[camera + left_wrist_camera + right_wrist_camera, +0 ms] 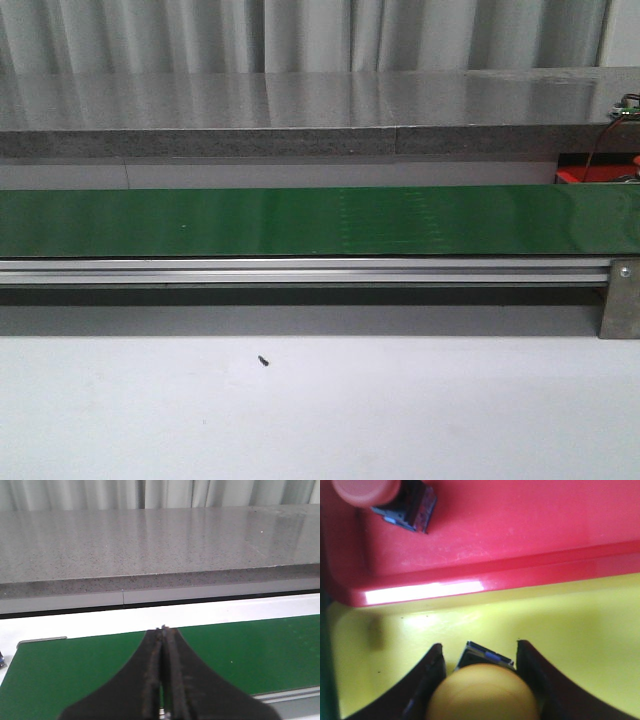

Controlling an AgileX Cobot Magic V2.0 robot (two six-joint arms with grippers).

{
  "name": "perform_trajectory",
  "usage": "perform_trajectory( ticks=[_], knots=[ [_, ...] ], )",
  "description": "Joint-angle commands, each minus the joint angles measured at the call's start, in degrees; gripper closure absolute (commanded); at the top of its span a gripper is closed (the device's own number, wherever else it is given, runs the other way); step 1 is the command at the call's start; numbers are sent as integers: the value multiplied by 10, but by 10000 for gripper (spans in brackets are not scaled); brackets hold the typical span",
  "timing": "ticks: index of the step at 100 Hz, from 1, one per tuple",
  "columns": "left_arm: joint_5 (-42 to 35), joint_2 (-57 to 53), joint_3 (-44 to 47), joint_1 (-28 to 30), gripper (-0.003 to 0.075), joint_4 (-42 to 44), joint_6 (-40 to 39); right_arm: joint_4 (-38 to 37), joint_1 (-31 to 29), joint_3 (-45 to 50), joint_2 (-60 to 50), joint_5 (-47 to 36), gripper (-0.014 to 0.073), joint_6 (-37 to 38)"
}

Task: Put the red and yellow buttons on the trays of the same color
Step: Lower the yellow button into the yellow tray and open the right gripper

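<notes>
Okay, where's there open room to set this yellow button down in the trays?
Yellow tray: bare floor all around the right gripper holding the yellow button. Red tray: mostly bare, crowded only at the corner with the red button.

Black left tool (pixel 162 680), curved fingers, black right tool (pixel 480 680)

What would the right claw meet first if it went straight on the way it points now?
Probably the yellow tray. The right claw holds a yellow button and points at the tray's floor, with nothing between them. How near the floor is cannot be told.
</notes>
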Motion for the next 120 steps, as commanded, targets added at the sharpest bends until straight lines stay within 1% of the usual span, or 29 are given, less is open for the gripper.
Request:
perform_trajectory(
  ticks=[1,21,42,61,70,96,113,120],
  knots=[
    [-27,1,-17,-5,740,-11,0,1,-4,-18,-13,-15,398,1],
    [-27,1,-17,-5,740,-11,0,-2,-5,-18,5,-20,391,1],
    [-27,1,-17,-5,740,-11,0,-7,-5,-17,6,-38,304,1],
    [-27,1,-17,-5,740,-11,0,-11,-5,-17,6,-36,198,1],
    [-27,1,-17,-5,740,-11,0,-11,-5,-17,6,-34,169,1],
    [-27,1,-17,-5,740,-11,0,-11,-5,-19,-1,-29,167,10],
    [-27,1,-17,-5,740,-11,0,-11,-5,-19,-36,-46,167,22],
    [-27,1,-17,-5,740,-11,0,6,-4,-19,-55,-51,167,30]
  ],
)
